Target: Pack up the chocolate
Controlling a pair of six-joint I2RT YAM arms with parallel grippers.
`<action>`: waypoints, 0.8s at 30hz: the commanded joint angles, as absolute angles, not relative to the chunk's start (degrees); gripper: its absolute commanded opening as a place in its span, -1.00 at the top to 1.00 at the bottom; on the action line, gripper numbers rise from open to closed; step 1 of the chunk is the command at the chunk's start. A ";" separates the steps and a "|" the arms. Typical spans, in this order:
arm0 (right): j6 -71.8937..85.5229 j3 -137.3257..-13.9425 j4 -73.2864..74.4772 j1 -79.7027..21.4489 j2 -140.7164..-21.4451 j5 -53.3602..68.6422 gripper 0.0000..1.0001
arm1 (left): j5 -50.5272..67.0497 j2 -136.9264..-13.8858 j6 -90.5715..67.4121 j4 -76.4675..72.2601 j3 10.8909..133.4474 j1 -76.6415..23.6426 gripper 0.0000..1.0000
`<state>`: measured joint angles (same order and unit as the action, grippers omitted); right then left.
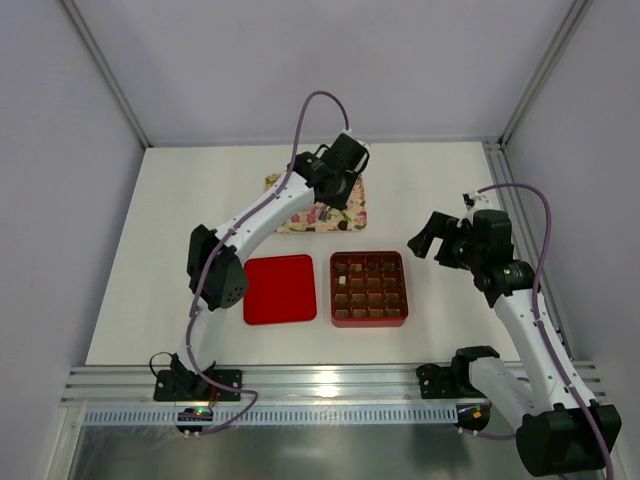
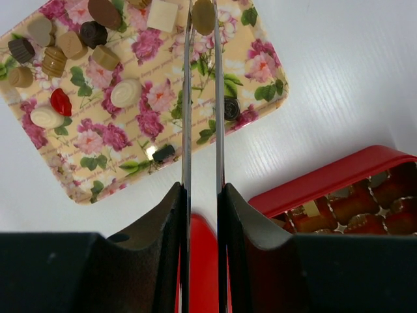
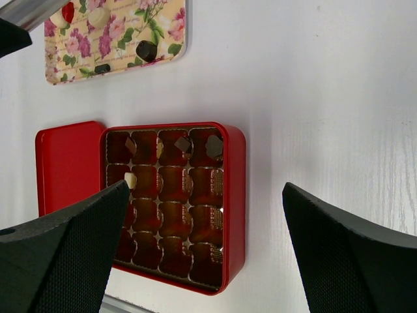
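Several chocolate pieces (image 2: pixel 126 92), brown, dark and pale, lie on the pink-and-cream flowered tray (image 2: pixel 260 72), mostly at its upper left. My left gripper (image 2: pixel 203 6) hangs over the tray (image 1: pixel 300 215), its thin fingers (image 2: pixel 186 98) nearly together with a brown oval piece (image 2: pixel 203 16) between the tips. The red box (image 3: pixel 236 195) with its brown gridded insert holds a few pieces (image 3: pixel 214 146) in its top rows. It also shows in the top view (image 1: pixel 369 320). My right gripper (image 3: pixel 205 251) is open and empty above the bare table, and in the top view (image 1: pixel 432 240) it is to the box's right.
The red lid (image 1: pixel 280 290) lies flat just left of the box. It also shows in the right wrist view (image 3: pixel 65 163). The tray (image 3: pixel 117 39) sits beyond the box. Grey walls enclose the table on three sides, and an aluminium rail (image 1: pixel 330 385) runs along the near edge.
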<state>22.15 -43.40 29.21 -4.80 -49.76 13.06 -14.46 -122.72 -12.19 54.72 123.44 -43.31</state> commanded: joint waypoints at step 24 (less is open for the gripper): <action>22.41 -43.77 26.10 -4.75 -51.15 12.92 -0.99 | -7.39 -85.17 -22.49 49.58 87.64 -55.81 0.53</action>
